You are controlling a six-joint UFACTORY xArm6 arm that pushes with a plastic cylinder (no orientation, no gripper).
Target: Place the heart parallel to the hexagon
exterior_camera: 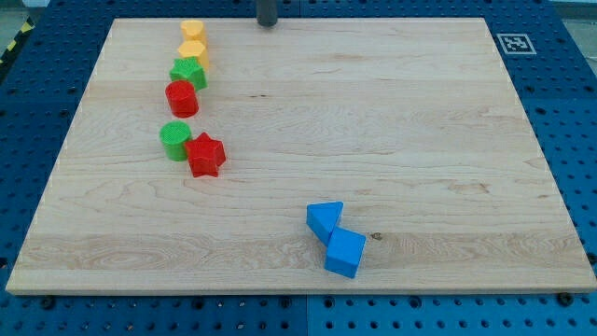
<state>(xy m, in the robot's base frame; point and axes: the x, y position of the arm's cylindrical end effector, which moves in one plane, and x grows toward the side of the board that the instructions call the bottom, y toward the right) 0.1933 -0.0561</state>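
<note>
Nearest the view's bottom, two blue blocks touch: a blue cube (pixel 345 253) and, just above-left of it, a blue triangular block (pixel 325 220), both matte plastic with sharp edges on the pale, grained wooden board (pixel 420 121). Taking the red star (pixel 206 154) as landmark: a green round block (pixel 174 140) touches its left side; farther up sit a red cylinder (pixel 182 98), then a green block (pixel 188 72) whose outline I cannot settle, then two yellow blocks touching, the lower yellow block (pixel 194 51) looking like the hexagon and the upper yellow block (pixel 192 32) like the heart, though the shapes are small. My tip (pixel 268 25) is moving at the board's far edge, well up and right of the star, touching and pushing nothing. I judge the task not begun: the heart sits behind the hexagon, not beside it.
</note>
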